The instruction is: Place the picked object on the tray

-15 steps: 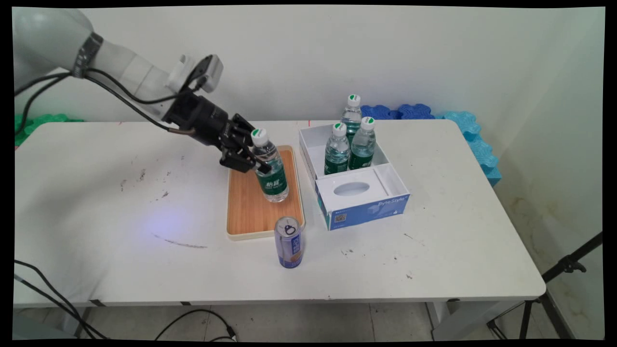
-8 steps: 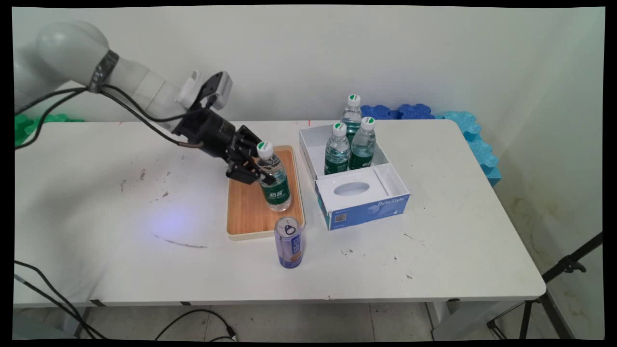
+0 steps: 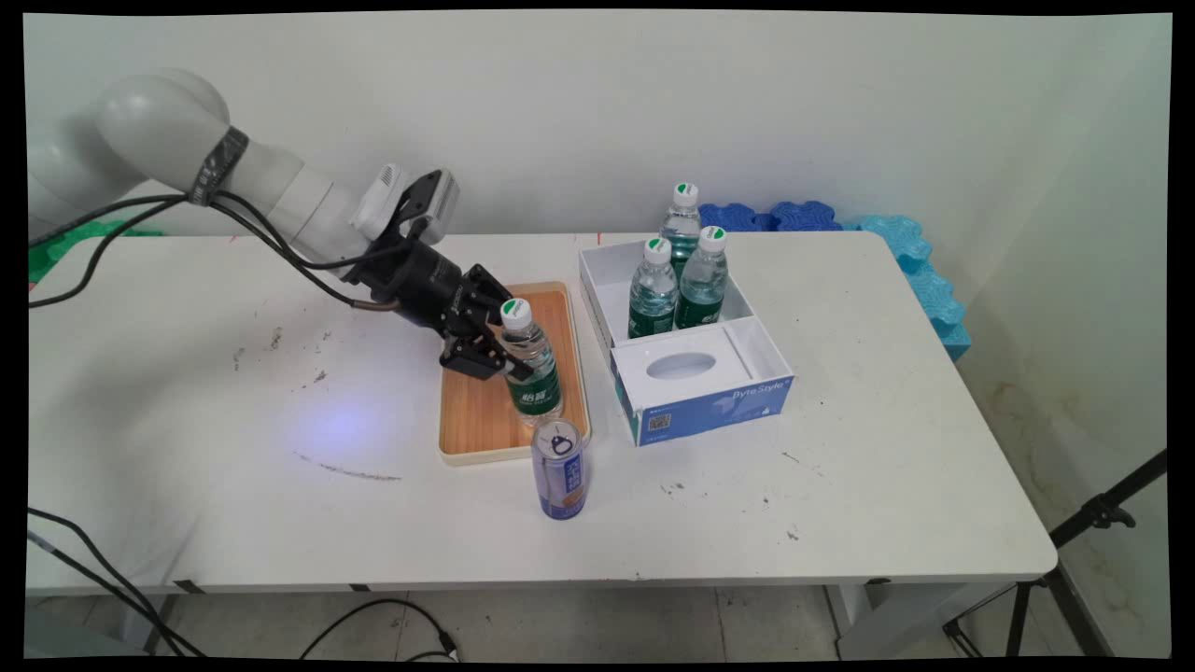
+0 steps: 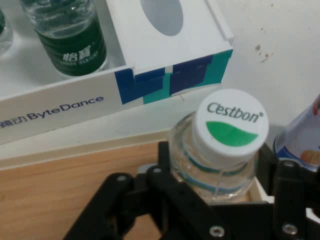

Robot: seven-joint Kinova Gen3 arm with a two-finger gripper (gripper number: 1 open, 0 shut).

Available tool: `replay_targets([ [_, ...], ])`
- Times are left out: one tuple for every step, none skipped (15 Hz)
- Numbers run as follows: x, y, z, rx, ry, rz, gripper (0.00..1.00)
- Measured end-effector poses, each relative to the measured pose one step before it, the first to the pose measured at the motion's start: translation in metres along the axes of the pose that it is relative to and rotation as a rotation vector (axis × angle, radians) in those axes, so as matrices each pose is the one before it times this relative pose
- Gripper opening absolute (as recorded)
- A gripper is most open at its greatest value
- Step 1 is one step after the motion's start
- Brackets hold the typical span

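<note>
A black two-finger gripper (image 3: 499,352) on a white Kinova arm clamps a small water bottle (image 3: 532,364) just below its neck, over the near right part of a wooden tray (image 3: 471,411) on a white table (image 3: 887,448). The bottle, green-labelled and capped in white and green, leans slightly toward the arm at its top; whether its base rests on the tray cannot be told, as a blue drink can (image 3: 559,469) standing just in front of the tray's near edge covers it. In the hand view the cap (image 4: 231,125) reads "Cestbon", and the fingers (image 4: 167,160) press the clear shoulder of the bottle from either side.

To the right of the tray sits a white and blue cardboard box (image 3: 709,406) lettered ByteDance and Byte Style. Its near compartment is closed by a white panel with an oval opening (image 3: 681,366). Its far compartment holds two more bottles (image 3: 653,289) of the same kind, upright and side by side. A further bottle (image 3: 681,217) stands behind them at the box's far edge; whether inside or outside cannot be told. Blue foam pieces (image 3: 896,233) lie at the table's far right corner.
</note>
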Motion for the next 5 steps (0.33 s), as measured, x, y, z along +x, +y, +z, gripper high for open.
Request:
replay_targets([
  [-0.00111,-0.00011,0.00189,-0.00024,-0.00108,0.0074,0.0],
  [-0.00058,-0.0001,0.00122,-0.0002,0.00028,0.00508,1.0],
  [-0.0004,-0.00019,0.00128,-0.00028,0.00059,0.00519,1.0],
  [0.00017,-0.00014,0.00061,0.00004,0.00106,0.0029,1.0],
  [0.0006,-0.0004,0.00067,0.0005,0.00216,0.004,1.0],
])
